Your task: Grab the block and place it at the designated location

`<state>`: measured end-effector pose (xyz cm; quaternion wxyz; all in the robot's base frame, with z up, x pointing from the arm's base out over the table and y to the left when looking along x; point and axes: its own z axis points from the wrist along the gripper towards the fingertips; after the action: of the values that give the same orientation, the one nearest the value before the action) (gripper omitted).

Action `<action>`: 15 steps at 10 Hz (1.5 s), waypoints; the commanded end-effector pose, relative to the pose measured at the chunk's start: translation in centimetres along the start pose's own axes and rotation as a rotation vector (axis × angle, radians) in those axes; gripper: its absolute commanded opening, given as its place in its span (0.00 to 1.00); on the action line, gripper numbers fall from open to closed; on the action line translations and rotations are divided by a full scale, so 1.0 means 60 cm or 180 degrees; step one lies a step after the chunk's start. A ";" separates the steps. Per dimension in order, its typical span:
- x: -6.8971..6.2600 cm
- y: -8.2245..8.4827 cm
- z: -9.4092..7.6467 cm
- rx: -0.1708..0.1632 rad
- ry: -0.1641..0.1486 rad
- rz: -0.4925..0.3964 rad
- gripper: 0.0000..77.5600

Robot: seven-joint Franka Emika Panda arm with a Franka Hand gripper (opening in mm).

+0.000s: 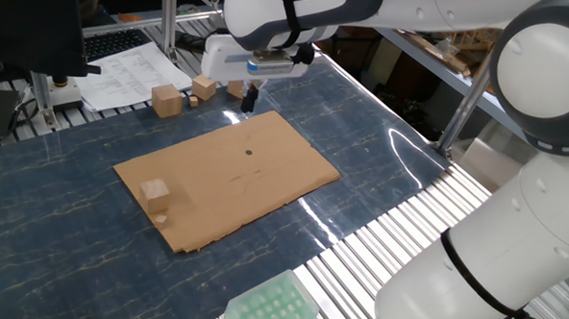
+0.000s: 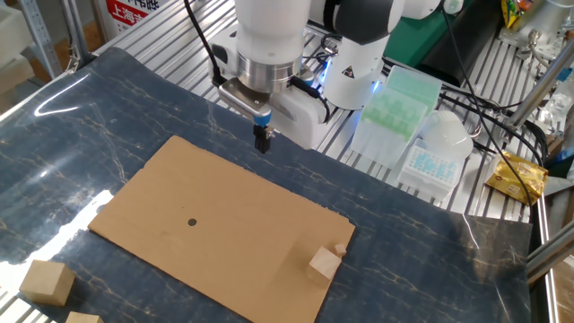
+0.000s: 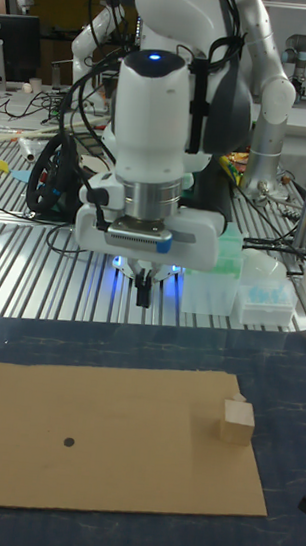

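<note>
The block (image 1: 155,192) (image 2: 325,264) (image 3: 237,422) is a small pale tan cube resting on the brown cardboard sheet (image 1: 228,176) (image 2: 215,233) (image 3: 107,439), near one short end. The designated location (image 1: 249,150) (image 2: 192,222) (image 3: 69,440) is a tiny black dot toward the sheet's other end. My gripper (image 1: 249,98) (image 2: 262,143) (image 3: 144,297) hangs above the sheet's long edge on the robot-base side, far from the block. Its fingers are pressed together with nothing between them.
A larger brown cube (image 1: 166,100) (image 2: 47,283) and an orange-tan cube (image 1: 202,87) (image 2: 82,318) lie off the sheet on the blue mat. A tiny wooden cube sits beside the block. Green and white tip racks (image 2: 399,99) (image 3: 261,299) stand beside the robot base.
</note>
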<state>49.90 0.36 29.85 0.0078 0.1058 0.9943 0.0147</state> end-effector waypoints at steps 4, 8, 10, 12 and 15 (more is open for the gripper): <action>-0.007 0.061 -0.006 -0.0024 -0.0031 0.0310 0.00; -0.035 0.092 0.008 -0.0027 -0.0062 0.0385 0.00; -0.046 0.100 0.008 -0.0027 -0.0062 0.0411 0.00; -0.057 0.103 0.007 -0.0023 -0.0059 0.0413 0.00; -0.057 0.103 0.006 0.0019 -0.0113 0.0425 0.00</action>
<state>54.51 5.68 29.56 0.0193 0.1705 0.9851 0.0125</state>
